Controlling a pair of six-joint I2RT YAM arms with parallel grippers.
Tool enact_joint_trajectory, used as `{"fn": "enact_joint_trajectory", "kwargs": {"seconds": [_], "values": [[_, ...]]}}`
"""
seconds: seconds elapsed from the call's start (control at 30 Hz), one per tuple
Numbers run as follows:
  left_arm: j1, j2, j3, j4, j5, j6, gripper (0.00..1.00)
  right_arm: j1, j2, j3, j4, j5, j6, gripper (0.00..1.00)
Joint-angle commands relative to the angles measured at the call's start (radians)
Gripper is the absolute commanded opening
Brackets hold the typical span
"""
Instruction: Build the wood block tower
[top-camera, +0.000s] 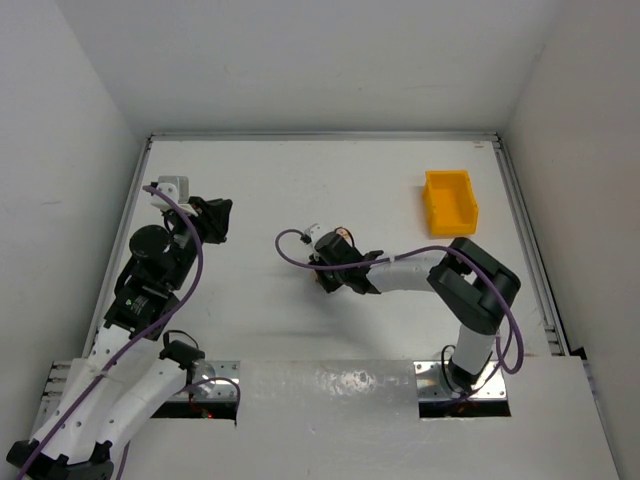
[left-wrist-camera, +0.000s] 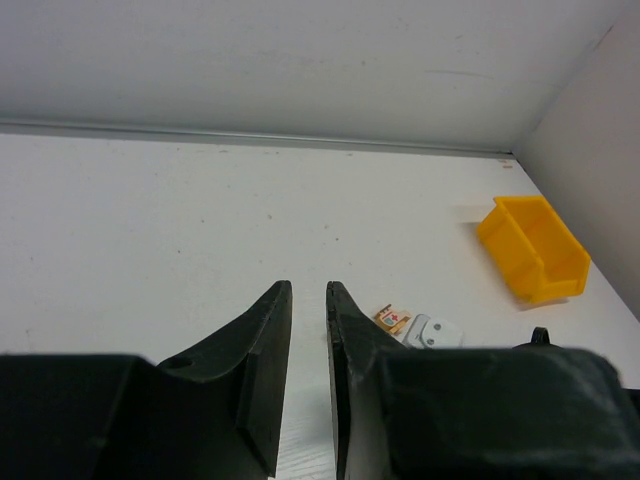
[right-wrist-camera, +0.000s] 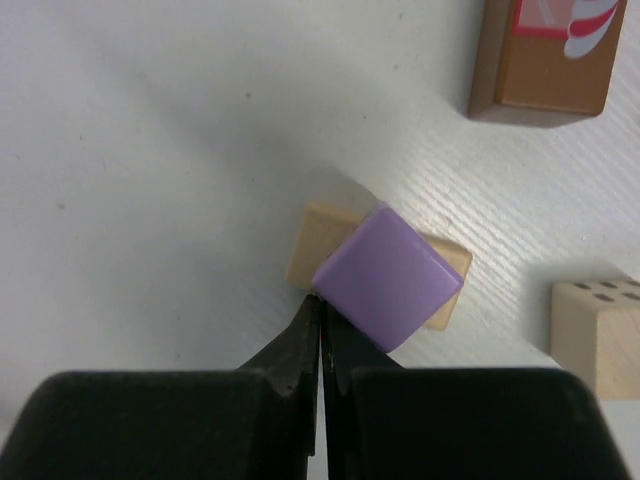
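Observation:
In the right wrist view a purple block (right-wrist-camera: 388, 277) lies on a pale tan wood block (right-wrist-camera: 318, 232), turned cornerwise to it. My right gripper (right-wrist-camera: 321, 298) is shut with nothing between its fingers, its tips against the purple block's near-left corner. A brown block with a printed picture (right-wrist-camera: 541, 58) lies beyond it, and a pale block with small holes (right-wrist-camera: 598, 335) lies to the right. From above, my right gripper (top-camera: 326, 268) covers the stack at mid-table. My left gripper (left-wrist-camera: 308, 287) hovers at the far left (top-camera: 216, 217), its jaws a narrow gap apart and empty.
A yellow plastic bin (top-camera: 450, 202) stands at the back right, also in the left wrist view (left-wrist-camera: 535, 248). That view also catches a small printed block (left-wrist-camera: 392, 319) next to a white part of the right arm (left-wrist-camera: 432, 333). White walls enclose the table.

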Motion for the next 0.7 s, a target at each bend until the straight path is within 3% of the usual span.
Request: {"fn": "enact_joint_trajectory", "kwargs": {"seconds": [0.0,0.3,0.53,0.67], "values": [[-0.008,-0.006,0.004,0.040,0.007,0.001,0.19,0.007,0.040,0.012,0.095,0.030,0.066,0.00],[-0.008,-0.003,0.004,0.038,0.007,0.001,0.19,0.038,0.065,0.122,0.056,-0.033,0.139,0.00],[-0.008,-0.003,0.004,0.040,0.015,-0.003,0.19,0.038,-0.081,0.091,-0.044,-0.083,0.094,0.13],[-0.006,-0.003,0.004,0.040,0.011,-0.001,0.19,0.038,-0.124,0.081,-0.072,0.009,0.079,0.26]]}}
